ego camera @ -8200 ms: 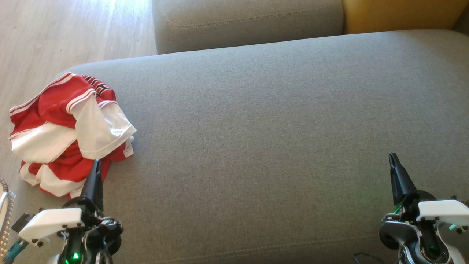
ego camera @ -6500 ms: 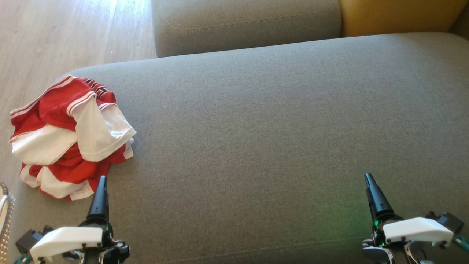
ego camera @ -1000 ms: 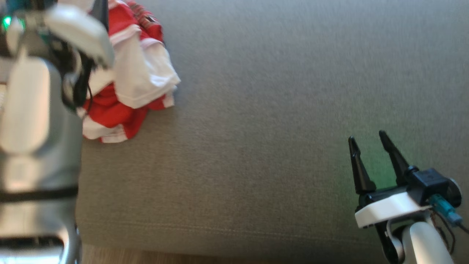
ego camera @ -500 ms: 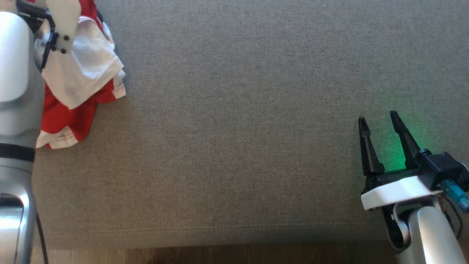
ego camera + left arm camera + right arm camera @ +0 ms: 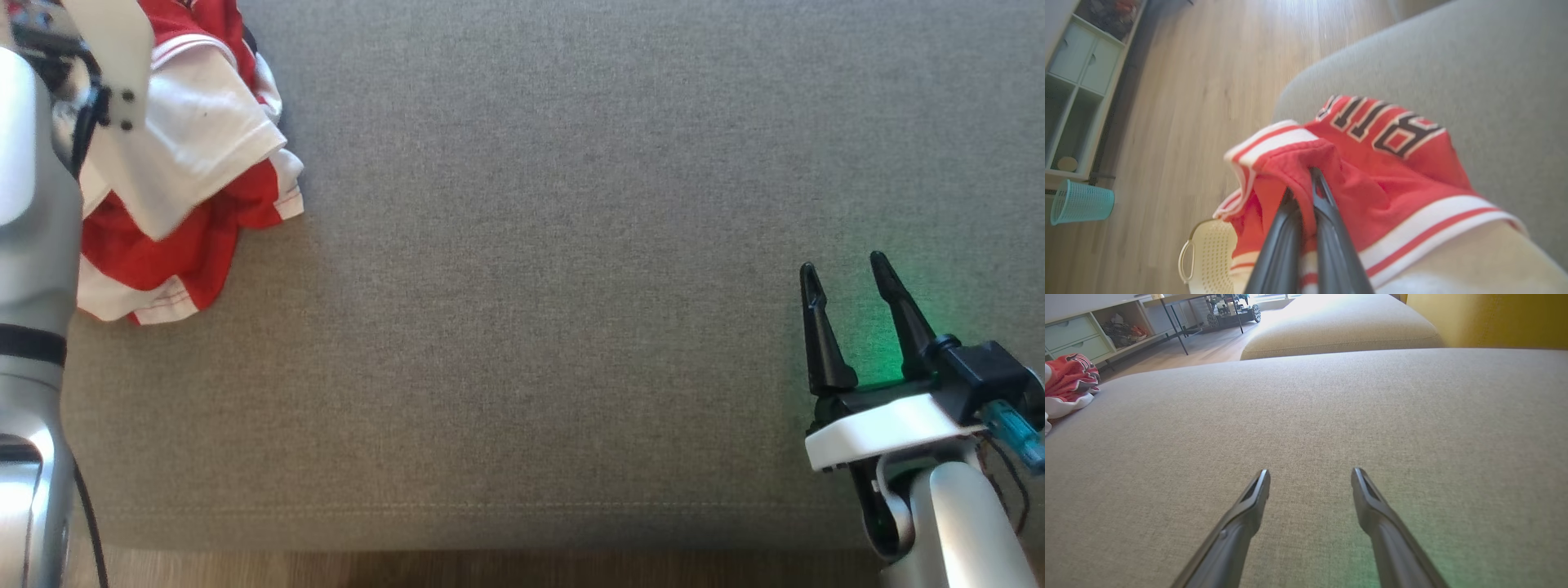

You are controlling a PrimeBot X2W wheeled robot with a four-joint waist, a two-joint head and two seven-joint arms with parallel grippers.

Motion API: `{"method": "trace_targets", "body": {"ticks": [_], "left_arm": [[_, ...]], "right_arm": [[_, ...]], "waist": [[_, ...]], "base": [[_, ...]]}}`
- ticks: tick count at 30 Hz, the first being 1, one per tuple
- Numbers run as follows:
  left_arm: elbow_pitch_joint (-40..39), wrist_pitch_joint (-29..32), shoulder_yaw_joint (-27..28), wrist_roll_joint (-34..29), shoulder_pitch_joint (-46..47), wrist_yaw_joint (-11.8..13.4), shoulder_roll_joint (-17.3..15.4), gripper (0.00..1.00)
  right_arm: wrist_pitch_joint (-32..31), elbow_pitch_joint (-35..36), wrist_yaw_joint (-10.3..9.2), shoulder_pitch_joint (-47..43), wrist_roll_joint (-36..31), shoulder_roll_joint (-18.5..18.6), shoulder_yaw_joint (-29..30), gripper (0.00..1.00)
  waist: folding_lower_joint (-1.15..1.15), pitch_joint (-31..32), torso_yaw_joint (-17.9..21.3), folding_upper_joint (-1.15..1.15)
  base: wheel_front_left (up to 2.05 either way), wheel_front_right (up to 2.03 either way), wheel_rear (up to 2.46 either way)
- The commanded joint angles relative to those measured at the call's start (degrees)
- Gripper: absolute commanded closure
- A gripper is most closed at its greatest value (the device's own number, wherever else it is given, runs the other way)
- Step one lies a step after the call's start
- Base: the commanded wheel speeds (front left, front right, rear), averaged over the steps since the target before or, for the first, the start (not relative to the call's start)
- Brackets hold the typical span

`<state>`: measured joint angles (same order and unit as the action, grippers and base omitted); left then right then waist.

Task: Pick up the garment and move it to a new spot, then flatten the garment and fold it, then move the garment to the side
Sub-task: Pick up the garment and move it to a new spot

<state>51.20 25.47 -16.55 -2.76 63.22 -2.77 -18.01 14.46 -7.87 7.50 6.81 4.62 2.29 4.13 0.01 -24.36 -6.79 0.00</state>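
Gripping with the left tool (image 5: 1303, 184): fingers closed tight on a red fold of the garment (image 5: 1396, 171), just beside its white-striped hem. Lying bunched at the left end of the sofa seat (image 5: 531, 286), close to the far left corner, red and white layers heaped together. Showing black-and-white lettering on the upper red panel, too blurred to read. Covering part of the heap in the head view with the pale left forearm (image 5: 33, 245). Sitting on the wooden floor (image 5: 1188, 81), past the seat's left edge: a cream perforated basket (image 5: 1208, 253) and, farther off, a teal basket (image 5: 1081, 202). Hovering near the front right corner of the seat with the right tool (image 5: 842, 268): fingers spread wide apart, holding nothing, tips pointing across bare grey fabric. Glowing green on the seat just beside that tool.
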Motion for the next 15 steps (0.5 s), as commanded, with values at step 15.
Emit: {"method": "trace_targets", "body": {"ticks": [15], "left_arm": [[-14.2,-16.2,4.3,12.0,3.0,-3.4,4.4,1.00]], "right_arm": [[0.5,-1.0,-0.01,-2.5,4.4,0.6,-5.2,0.00]], "waist": [[-0.01,12.1,3.1,0.00]], "base": [[0.00,0.00,0.00]]}}
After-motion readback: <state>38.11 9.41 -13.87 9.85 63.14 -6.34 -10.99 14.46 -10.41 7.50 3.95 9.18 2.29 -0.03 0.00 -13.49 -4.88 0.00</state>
